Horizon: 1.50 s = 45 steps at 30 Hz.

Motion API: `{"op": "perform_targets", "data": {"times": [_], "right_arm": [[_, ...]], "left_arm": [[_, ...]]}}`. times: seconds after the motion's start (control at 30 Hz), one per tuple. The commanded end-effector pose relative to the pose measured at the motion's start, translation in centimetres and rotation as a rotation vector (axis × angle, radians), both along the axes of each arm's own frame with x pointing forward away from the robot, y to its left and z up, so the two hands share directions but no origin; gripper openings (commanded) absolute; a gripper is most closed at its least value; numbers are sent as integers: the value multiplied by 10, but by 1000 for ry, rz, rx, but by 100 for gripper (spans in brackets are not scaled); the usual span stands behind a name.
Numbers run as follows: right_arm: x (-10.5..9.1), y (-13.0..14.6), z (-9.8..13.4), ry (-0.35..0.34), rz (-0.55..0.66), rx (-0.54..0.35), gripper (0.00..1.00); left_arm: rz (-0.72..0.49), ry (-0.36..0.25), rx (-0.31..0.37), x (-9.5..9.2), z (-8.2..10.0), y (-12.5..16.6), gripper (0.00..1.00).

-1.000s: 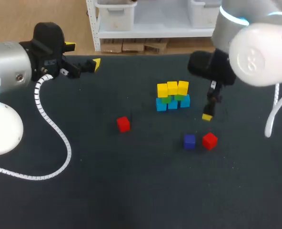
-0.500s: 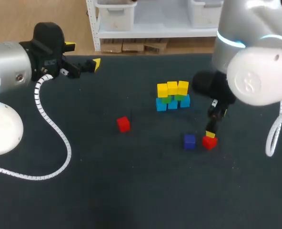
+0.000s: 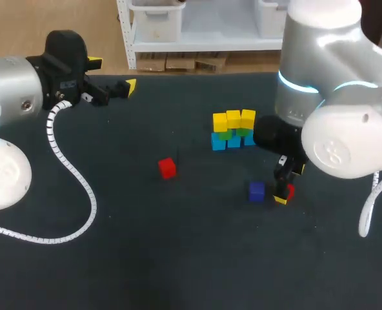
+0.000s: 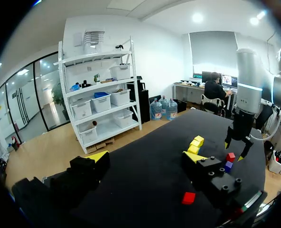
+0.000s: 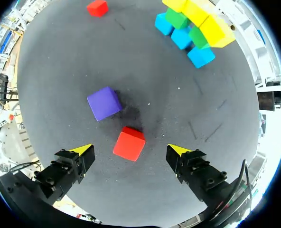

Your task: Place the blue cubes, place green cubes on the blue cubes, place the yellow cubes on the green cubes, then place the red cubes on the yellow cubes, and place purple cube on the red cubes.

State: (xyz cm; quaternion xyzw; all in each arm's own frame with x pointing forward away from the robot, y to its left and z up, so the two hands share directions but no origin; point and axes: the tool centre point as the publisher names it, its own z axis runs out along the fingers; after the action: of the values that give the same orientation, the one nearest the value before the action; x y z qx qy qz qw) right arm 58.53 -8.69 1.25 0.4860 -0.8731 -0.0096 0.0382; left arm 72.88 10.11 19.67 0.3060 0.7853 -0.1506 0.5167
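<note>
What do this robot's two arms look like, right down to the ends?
The left arm and right arm are thick, rounded silver-grey and white tubes; the right shows a glowing light-blue ring. A white coiled cable trails from the left. Black wrists carry the left end effector and right end effector, two black fingers with yellow tips.

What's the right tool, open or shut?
Open. The right tool has its tips wide apart, the red cube between them untouched.
</note>
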Motion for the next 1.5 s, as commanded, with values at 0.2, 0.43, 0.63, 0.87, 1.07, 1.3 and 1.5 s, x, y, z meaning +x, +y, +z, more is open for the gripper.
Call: {"op": "perform_targets", "data": {"times": [0.2,0.43,0.63,0.87,1.07,1.3,1.5], "right_arm": [[2,5,-14,2,-6,47,50],[2,5,-19,7,-3,37,33],[4,2,-7,-13,25,31,0],[8,0,36,-19,306,155,0],[25,-9,84,-92,446,139,0],[62,-9,117,-152,525,106,0],[91,12,128,-181,574,93,0]], "left_arm": [[-9,-4,-6,1,-1,3,100],[-9,-4,-6,1,-1,3,100],[-9,-4,-6,1,-1,3,100],[-9,-4,-6,1,-1,3,100],[-9,-4,-6,1,-1,3,100],[-9,-4,-6,1,-1,3,100],[-9,-4,-6,1,-1,3,100]]}}
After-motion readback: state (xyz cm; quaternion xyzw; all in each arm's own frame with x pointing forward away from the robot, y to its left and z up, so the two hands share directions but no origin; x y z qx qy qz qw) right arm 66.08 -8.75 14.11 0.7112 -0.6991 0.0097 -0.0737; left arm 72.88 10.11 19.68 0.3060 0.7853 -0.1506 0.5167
